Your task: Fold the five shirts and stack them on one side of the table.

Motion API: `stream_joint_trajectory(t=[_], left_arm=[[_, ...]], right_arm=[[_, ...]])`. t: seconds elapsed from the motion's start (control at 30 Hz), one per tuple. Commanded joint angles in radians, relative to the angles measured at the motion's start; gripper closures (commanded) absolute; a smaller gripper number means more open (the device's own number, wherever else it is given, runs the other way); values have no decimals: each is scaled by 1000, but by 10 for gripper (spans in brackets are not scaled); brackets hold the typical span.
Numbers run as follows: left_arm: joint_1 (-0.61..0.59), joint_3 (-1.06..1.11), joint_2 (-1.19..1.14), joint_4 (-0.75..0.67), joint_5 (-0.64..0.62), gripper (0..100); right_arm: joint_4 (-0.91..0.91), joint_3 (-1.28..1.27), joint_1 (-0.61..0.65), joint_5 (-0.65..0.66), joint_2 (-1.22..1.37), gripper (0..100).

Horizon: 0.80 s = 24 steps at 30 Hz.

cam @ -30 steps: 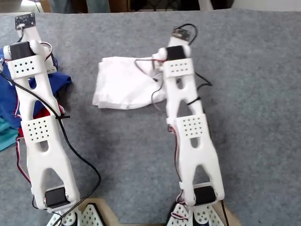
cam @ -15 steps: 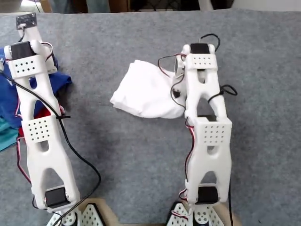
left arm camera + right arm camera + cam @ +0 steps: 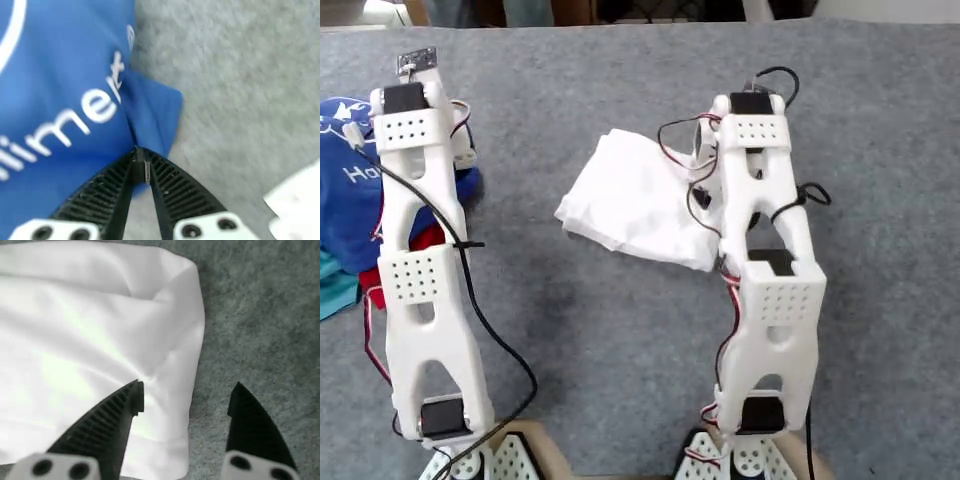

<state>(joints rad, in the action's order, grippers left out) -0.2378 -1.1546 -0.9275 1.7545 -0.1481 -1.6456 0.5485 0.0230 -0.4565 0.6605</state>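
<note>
A white shirt (image 3: 635, 200), folded into a rough, slightly rumpled rectangle, lies askew near the middle of the grey counter (image 3: 570, 350). At the counter's left edge sits a loose heap. A blue shirt (image 3: 345, 195) with white lettering lies on top, one corner pinched in the left end effector (image 3: 141, 161). A red shirt (image 3: 372, 290) and a teal shirt (image 3: 330, 290) poke out from under it.

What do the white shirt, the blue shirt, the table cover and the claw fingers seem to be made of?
White shirt: soft matte cloth, perhaps cotton; it folds and creases.
Blue shirt: similar cloth, with white print.
Table cover: grey felt or short carpet, fuzzy and speckled.
Claw fingers: black hard plastic, ridged inside.
</note>
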Motion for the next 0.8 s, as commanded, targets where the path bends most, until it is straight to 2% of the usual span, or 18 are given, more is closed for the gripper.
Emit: stream_joint_trajectory(t=[0.0,0.17,0.27,0.4,0.57,0.67,0.77], left_arm=[[79,243,288,8,-63,970],[205,651,615,-14,-167,902],[278,877,766,-126,-198,873],[305,1081,891,-270,-273,801],[320,1190,913,-344,-278,753],[360,1194,913,-351,-285,734],[392,1194,913,-417,-313,732]], right_arm=[[6,61,-31,-8,-84,668],[0,166,-98,52,-70,633],[2,214,-147,89,-56,634],[11,260,-167,150,4,634],[12,340,-166,170,99,634],[6,406,-166,170,143,634],[6,438,-166,170,170,634]])
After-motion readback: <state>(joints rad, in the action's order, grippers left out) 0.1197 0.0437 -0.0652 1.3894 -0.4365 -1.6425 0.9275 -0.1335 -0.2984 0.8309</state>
